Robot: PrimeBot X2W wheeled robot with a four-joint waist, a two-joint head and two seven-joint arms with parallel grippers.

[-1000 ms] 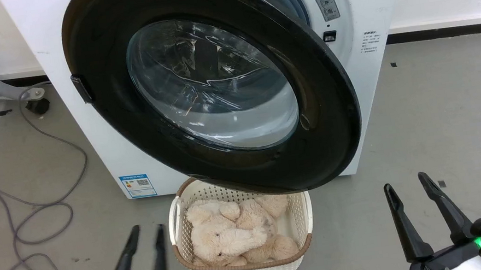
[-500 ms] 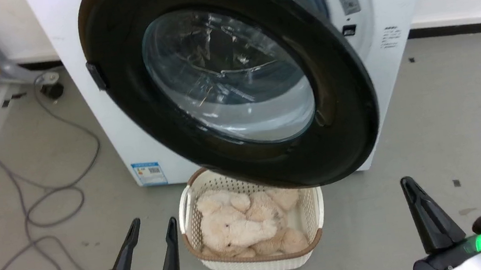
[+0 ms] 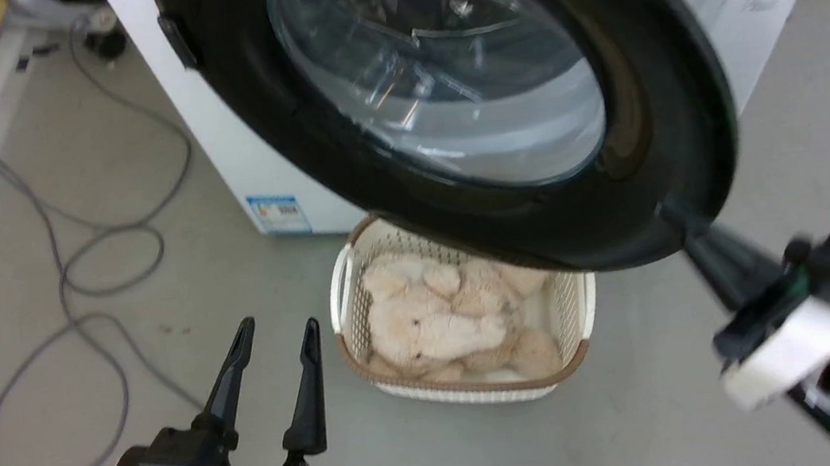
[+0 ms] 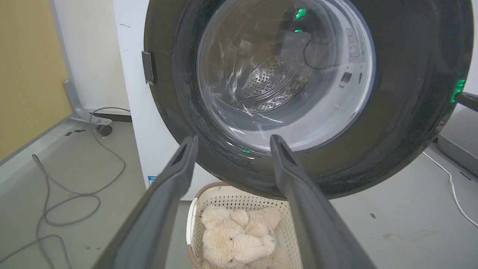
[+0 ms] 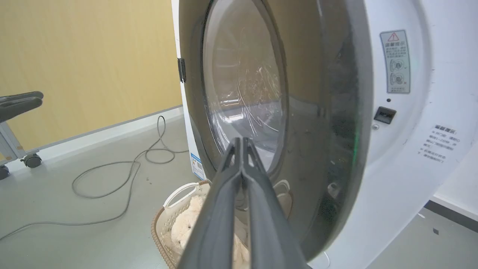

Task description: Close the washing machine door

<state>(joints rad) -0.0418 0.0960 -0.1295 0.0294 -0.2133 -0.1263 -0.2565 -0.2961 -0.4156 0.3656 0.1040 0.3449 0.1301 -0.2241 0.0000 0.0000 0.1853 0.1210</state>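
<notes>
Straight ahead of you, on the grey floor point(image 3: 647, 411), stands the white washing machine point(image 3: 235, 144). Its washing machine door point(image 3: 675, 110) is open, swung out toward you on the hinge point(image 3: 178, 41) at your left, and its black ring hangs over the basket below. In the right wrist view you can see a gap between the door's free edge and the machine's front, with the latch slot point(image 5: 384, 114) uncovered. The bulging glass window point(image 3: 443, 77) sits at the door's centre; through it, in the left wrist view, the perforated steel drum point(image 4: 267, 80) shows. Just in front of the machine, partly under the door, sits a cream laundry basket point(image 3: 467, 388) with pale plush toys point(image 3: 428, 335) in it. Your right claw point(image 5: 239, 144) is closed, fingers pressed together with nothing between them, and it points at the door's lower right rim; you cannot tell whether it touches. Your left claw point(image 3: 278, 325) is open and empty, just beside the basket and apart from the door. A grey cable point(image 3: 62, 295) loops on the floor to the left, and a small blue label point(image 3: 278, 213) marks the machine's lower front.
</notes>
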